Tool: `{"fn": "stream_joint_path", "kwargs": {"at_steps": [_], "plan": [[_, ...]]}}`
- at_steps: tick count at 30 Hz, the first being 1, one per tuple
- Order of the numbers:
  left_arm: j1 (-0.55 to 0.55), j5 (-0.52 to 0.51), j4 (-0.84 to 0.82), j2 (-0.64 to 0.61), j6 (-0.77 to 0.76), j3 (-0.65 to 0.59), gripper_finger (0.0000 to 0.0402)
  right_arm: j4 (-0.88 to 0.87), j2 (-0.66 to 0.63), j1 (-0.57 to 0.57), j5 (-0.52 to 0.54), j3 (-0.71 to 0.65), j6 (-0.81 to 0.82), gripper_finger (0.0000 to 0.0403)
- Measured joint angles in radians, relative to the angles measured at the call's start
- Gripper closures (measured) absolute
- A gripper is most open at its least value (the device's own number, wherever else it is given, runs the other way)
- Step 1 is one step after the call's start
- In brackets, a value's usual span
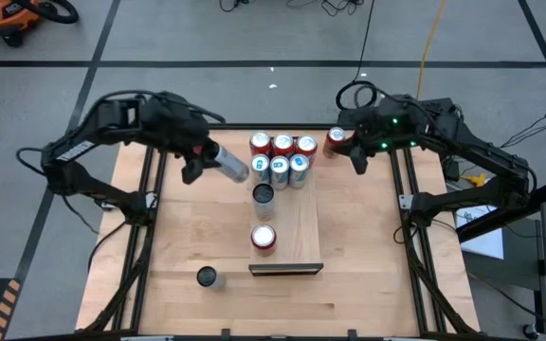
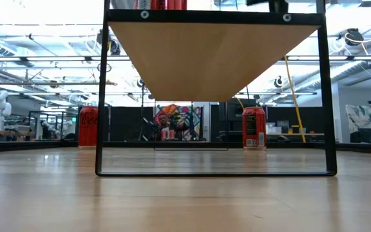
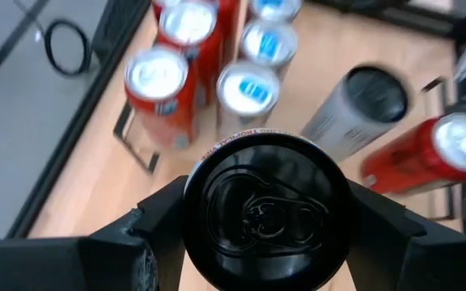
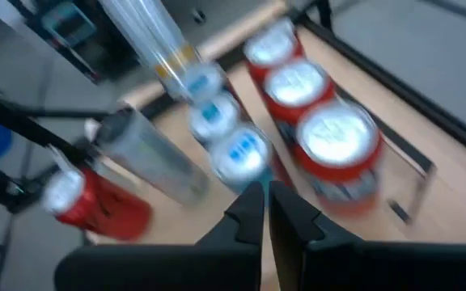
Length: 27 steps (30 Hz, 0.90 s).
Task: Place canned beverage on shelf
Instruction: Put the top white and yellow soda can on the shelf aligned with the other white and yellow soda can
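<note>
We see the left gripper point(image 1: 207, 159) clamped on a silver can point(image 1: 229, 165), held tilted just left of the shelf point(image 1: 307, 227) — near the cluster of cans point(image 1: 282, 157) at its far end. The right gripper point(image 1: 355, 154) hovers right of that cluster, fingers closed on nothing — a red can point(image 1: 335, 140) stands beside it.

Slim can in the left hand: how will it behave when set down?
Probably tippy: the can is tall, narrow and held tilted. Its smooth sides may slip in the left hand. Laid over, it would likely roll.
</note>
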Motion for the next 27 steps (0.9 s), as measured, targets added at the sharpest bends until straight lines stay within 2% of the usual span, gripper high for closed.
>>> {"fn": "stream_joint_path", "kwargs": {"at_steps": [8, 12, 17, 22, 27], "plan": [[-0.051, 0.001, -0.002, 0.0, -0.026, 0.195, 0.0157, 0.268, 0.0, 0.074, 0.0, 0.0, 0.073, 0.0402], [-0.078, 0.002, 0.002, 0.0, -0.025, 0.287, 0.0157, 0.413, 0.005, 0.115, 0.0, 0.0, 0.131, 0.0379], [-0.116, 0.01, 0.091, 0.0, 0.046, 0.339, 0.0157, 0.589, 0.041, 0.149, -0.049, 0.0, 0.249, 0.0321], [-0.16, 0.01, 0.237, 0.008, 0.191, 0.339, 0.0157, 0.726, 0.1, 0.163, -0.146, 0.0, 0.362, 0.0242], [-0.203, 0.032, 0.326, 0.033, 0.302, 0.339, 0.0157, 0.856, 0.149, 0.168, -0.16, 0.0, 0.535, 0.0157]]}}
